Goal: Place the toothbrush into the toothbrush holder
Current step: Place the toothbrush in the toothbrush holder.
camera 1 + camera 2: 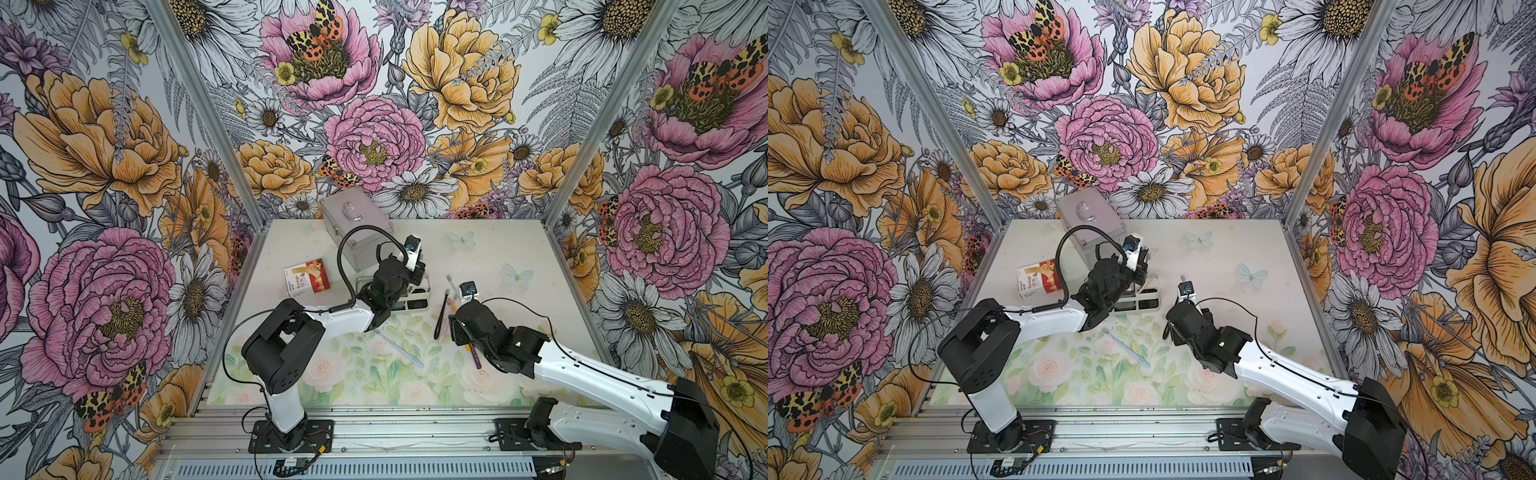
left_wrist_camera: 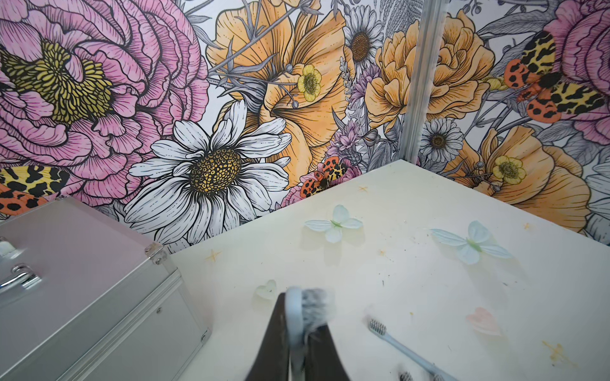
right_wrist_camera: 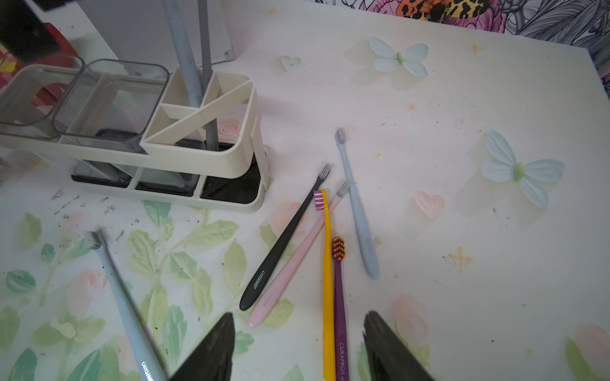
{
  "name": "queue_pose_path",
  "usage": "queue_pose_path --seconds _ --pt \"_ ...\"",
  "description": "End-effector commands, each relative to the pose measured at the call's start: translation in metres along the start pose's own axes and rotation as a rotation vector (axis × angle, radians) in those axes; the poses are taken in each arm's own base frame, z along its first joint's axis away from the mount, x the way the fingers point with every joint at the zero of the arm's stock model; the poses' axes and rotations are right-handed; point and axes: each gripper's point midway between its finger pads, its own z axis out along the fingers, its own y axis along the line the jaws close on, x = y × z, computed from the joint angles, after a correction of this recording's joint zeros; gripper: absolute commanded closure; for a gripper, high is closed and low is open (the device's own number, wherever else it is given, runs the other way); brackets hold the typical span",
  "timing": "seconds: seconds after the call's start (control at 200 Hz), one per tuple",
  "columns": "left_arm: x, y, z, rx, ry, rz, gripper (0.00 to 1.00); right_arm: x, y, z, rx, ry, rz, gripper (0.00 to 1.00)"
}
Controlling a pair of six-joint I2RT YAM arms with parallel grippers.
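our left fingers (image 2: 272,346) pinch the brush (image 2: 293,313) at its neck (likely light, stiff, slick), holder (image 3: 198,158) below them; right fingers (image 3: 211,349) spread.

- Toothbrush (image 3: 185,49): pale blue-grey with grey bristles. It stands upright, head up, pinched in the left gripper (image 2: 298,330), its handle end down in a rear slot of the holder's white compartment.
- Toothbrush holder (image 3: 198,158): a cream oblong rack on a dark base, standing mid-table, with two clear square cups beside the slotted end.
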Motion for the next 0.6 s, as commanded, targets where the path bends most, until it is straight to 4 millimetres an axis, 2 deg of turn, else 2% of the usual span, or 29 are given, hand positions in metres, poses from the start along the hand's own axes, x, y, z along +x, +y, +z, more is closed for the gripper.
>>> queue_pose_path --seconds 0.0,0.36,0.5,0.515,0.595 --pt "0.008 0.008 0.001 -0.032 -0.005 -0.033 1.00 0.002 -0.004 0.002 0.013 0.008 0.008 0.36" --pt "0.030 0.010 0.000 -0.043 0.023 -0.045 1.00 0.000 -0.005 0.002 0.017 0.004 0.013 0.36" --pt "0.029 0.011 -0.001 -0.040 0.013 -0.059 1.00 -0.001 -0.005 0.003 0.015 0.005 0.015 0.36" --pt "0.044 0.009 0.003 -0.038 0.042 -0.055 1.00 -0.001 -0.005 0.003 0.015 0.006 0.016 0.36" --pt "0.046 0.008 0.002 -0.035 0.042 -0.061 1.00 -0.001 -0.005 0.002 0.014 0.004 0.019 0.36"
